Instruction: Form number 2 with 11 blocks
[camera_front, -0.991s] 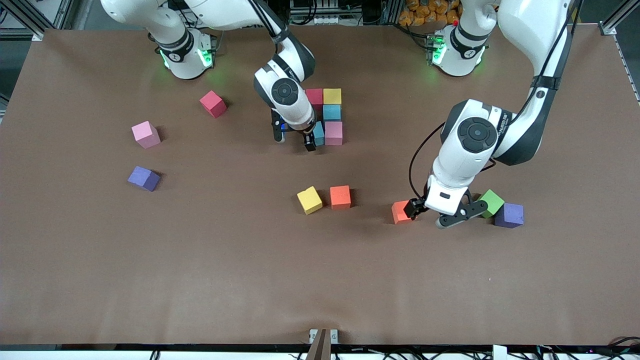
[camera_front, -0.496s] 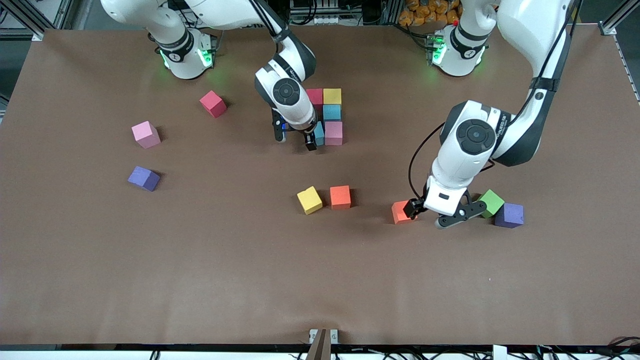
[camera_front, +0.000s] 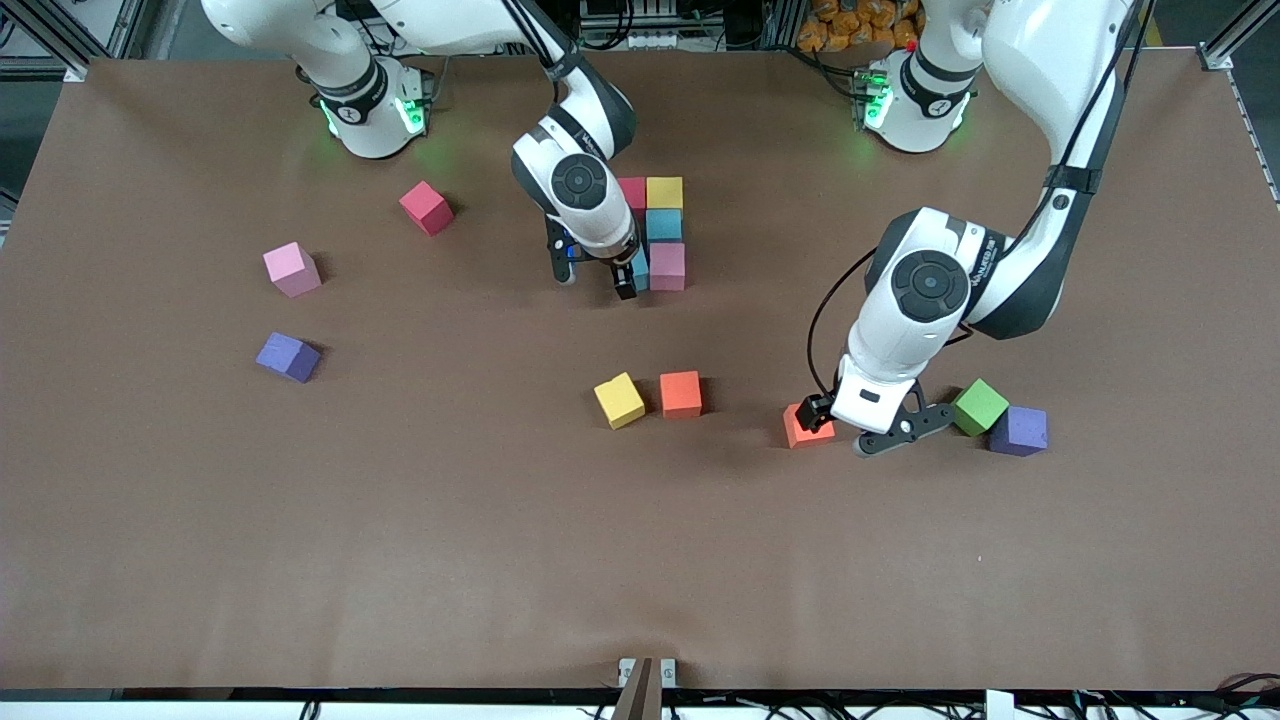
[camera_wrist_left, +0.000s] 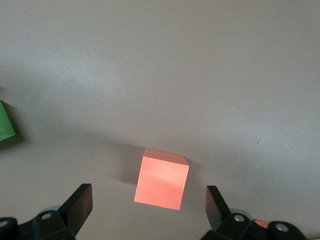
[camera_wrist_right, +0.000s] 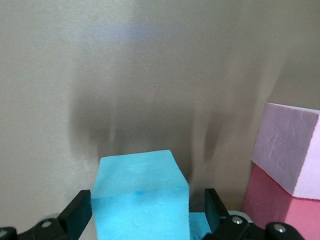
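- The left gripper (camera_front: 845, 425) has slid over the orange block (camera_wrist_left: 161, 178) — fingers spread wide, ready to grab it.
- The right gripper (camera_front: 598, 282) stays by the number 2 (camera_front: 660, 235) — fingers wide apart around a blue block (camera_wrist_right: 142, 200), not pinching it.

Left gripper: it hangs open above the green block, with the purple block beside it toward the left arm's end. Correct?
Not quite. The left gripper is open, but the left wrist view shows an orange block between its fingers. The green block sits apart, beside the purple block.
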